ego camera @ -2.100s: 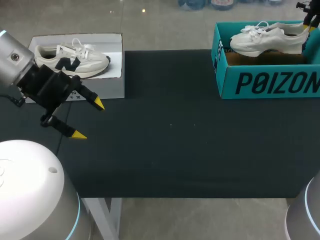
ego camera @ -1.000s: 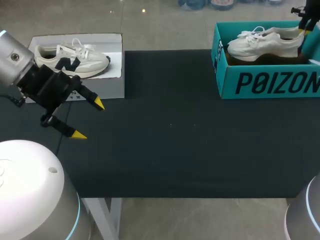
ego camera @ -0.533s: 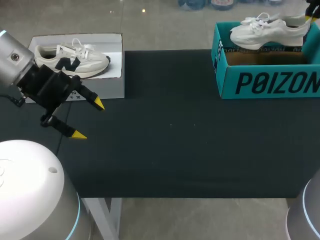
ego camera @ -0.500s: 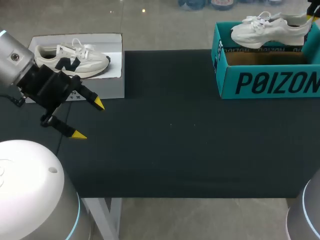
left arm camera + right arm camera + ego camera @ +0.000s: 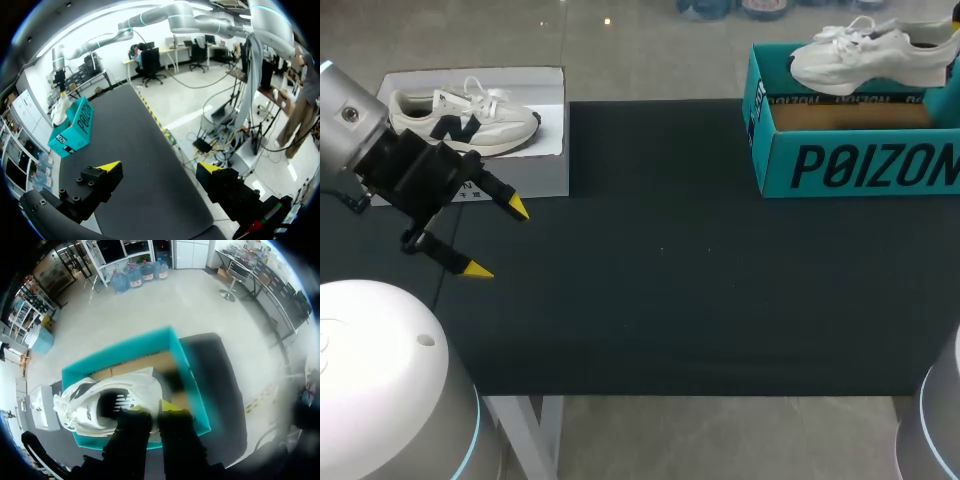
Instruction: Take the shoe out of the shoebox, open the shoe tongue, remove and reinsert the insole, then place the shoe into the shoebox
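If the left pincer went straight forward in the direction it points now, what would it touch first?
Probably only the black table top: the open left pincer points out across it. The teal shoebox stands off to one side of that line, though depth is hard to judge.

Black table (image 5: 660,300) with teal shoebox (image 5: 860,165) and white box (image 5: 545,175)
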`<state>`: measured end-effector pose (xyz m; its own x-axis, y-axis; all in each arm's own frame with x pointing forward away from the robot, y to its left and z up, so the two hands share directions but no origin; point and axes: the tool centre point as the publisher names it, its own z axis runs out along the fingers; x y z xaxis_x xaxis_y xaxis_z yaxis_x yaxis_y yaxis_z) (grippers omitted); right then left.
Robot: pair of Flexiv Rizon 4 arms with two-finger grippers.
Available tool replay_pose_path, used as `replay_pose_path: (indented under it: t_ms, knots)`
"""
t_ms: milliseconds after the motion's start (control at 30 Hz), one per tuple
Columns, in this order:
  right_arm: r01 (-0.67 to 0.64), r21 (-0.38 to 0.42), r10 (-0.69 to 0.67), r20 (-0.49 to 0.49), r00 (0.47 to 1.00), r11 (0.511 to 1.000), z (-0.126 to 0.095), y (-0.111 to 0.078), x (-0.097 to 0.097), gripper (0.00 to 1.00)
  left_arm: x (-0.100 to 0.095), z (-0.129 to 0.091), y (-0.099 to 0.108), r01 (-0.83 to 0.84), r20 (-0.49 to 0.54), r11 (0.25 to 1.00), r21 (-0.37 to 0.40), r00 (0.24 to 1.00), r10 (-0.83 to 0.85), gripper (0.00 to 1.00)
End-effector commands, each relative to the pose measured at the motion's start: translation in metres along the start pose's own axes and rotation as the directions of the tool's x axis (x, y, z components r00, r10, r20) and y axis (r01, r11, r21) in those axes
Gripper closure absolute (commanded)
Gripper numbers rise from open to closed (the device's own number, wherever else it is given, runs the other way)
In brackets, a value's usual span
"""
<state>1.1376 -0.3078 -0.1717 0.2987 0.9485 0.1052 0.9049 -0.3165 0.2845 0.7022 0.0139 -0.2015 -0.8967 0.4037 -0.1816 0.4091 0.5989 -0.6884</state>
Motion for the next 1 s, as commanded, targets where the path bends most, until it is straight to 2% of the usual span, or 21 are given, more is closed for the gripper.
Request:
replay_pose_path:
  t_ms: [33, 367, 1000]
  knots:
    - [-0.003, -0.062, 0.003, -0.006, 1.0, 0.998, -0.011, -0.028, -0.005, 1.0, 0.0, 0.0, 0.0, 0.0, -0.002, 1.0, -0.003, 1.0, 0.0, 0.0]
    - [-0.009, -0.034, 0.008, -0.007, 1.0, 0.999, 0.005, -0.054, -0.01, 1.0, 0.0, 0.0, 0.0, 0.0, -0.002, 1.0, -0.003, 1.0, 0.0, 0.0]
    - [-0.021, 0.019, 0.021, 0.008, 1.0, 1.0, 0.053, -0.061, -0.026, 1.0, 0.0, 0.0, 0.0, 0.0, -0.002, 1.0, -0.003, 1.0, 0.0, 0.0]
